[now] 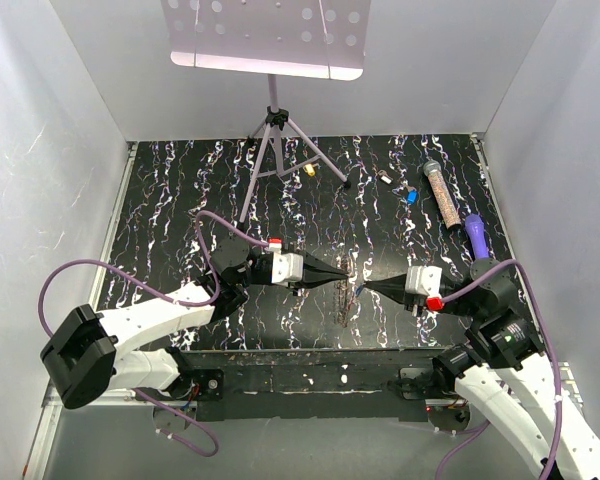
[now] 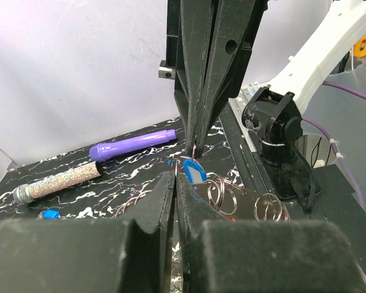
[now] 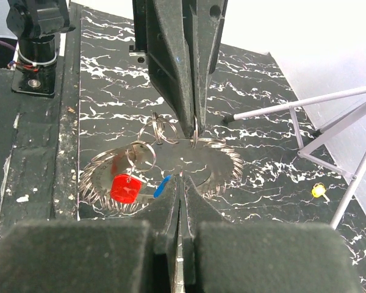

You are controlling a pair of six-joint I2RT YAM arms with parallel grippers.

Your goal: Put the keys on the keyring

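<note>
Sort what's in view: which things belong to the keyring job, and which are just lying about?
Job: keyring, red key, blue key, yellow key.
Lying about: glittery tube, purple pen, tripod stand.

table (image 1: 180,200) | glitter tube (image 1: 442,192), purple pen (image 1: 477,236), yellow key (image 1: 309,170), blue key (image 1: 412,197), tripod (image 1: 274,118)

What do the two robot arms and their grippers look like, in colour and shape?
Both arms have white links and black joints. The left arm and the right arm each carry a looping purple cable. Each wrist has a white block with a small red cap. The left gripper and right gripper are long, black and taper to a point.
</note>
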